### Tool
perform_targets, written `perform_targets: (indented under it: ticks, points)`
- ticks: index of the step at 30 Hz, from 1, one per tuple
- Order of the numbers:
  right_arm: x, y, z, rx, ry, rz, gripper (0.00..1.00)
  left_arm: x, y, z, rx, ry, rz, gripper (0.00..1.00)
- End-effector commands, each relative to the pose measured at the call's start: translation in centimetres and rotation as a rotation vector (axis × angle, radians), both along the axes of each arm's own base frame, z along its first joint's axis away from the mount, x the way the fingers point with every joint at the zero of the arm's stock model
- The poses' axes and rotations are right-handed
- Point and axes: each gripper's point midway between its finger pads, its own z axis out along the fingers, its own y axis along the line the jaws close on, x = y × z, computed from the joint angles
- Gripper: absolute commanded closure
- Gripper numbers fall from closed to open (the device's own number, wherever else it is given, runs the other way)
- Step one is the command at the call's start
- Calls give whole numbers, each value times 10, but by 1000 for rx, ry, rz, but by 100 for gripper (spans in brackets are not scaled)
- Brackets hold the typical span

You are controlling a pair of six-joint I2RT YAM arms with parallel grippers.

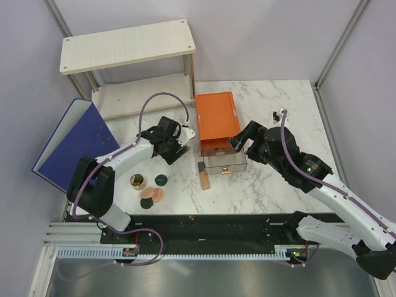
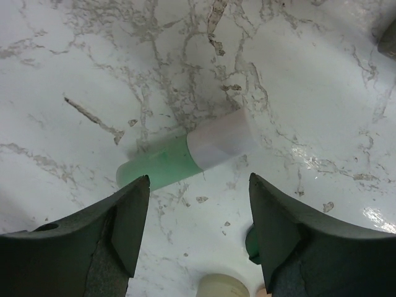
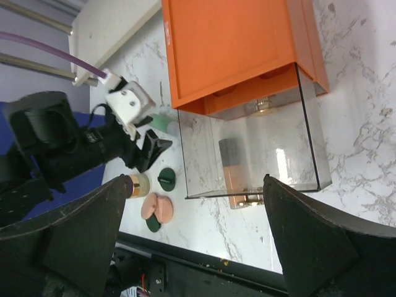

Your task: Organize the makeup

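The mint-green tube [image 2: 185,154] with a frosted cap lies on the marble just ahead of my open, empty left gripper [image 2: 198,185], [image 1: 175,152]. A gold-rimmed jar [image 1: 137,181], two dark green compacts [image 1: 161,180] and two peach discs [image 1: 157,195] sit near the front left. The peach tube with a dark cap [image 1: 203,176] lies by the front left corner of the clear drawer [image 1: 224,162]. My right gripper [image 1: 239,142] is open and empty above that drawer; its wrist view shows its jaws wide apart [image 3: 197,179] and the peach tube [image 3: 238,176] through the clear wall.
The orange drawer box [image 1: 218,119] stands mid-table with its clear drawer pulled out toward me. A big blue binder [image 1: 77,145] leans at the left. A wooden two-level shelf [image 1: 127,46] stands at the back left.
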Motion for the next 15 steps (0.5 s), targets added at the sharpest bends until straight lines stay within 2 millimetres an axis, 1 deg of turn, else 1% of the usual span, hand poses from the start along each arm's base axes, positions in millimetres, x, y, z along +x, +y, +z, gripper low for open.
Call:
perform_targets:
  ticks: [1, 4, 7, 8, 13, 14, 15]
  points:
    - [9, -16, 42, 26, -109, -64, 2, 13, -7, -2, 21, -5, -60, 28]
    - [13, -21, 50, 14, -134, -77, 2, 12, -5, -11, 31, 14, -52, 28]
    - [16, -24, 51, 8, -136, -87, 2, 12, -4, -21, 49, 34, -55, 29]
    - [17, -23, 50, 8, -131, -86, 2, 13, -1, -28, 66, 45, -51, 29]
    - [22, -24, 51, 12, -126, -94, 2, 22, 0, -42, 66, 46, -19, 30]
    - [23, -24, 52, 14, -128, -94, 2, 24, -2, -43, 57, 51, -11, 32]
    - [23, -24, 54, 11, -131, -90, 2, 24, -2, -50, 64, 67, -7, 33]
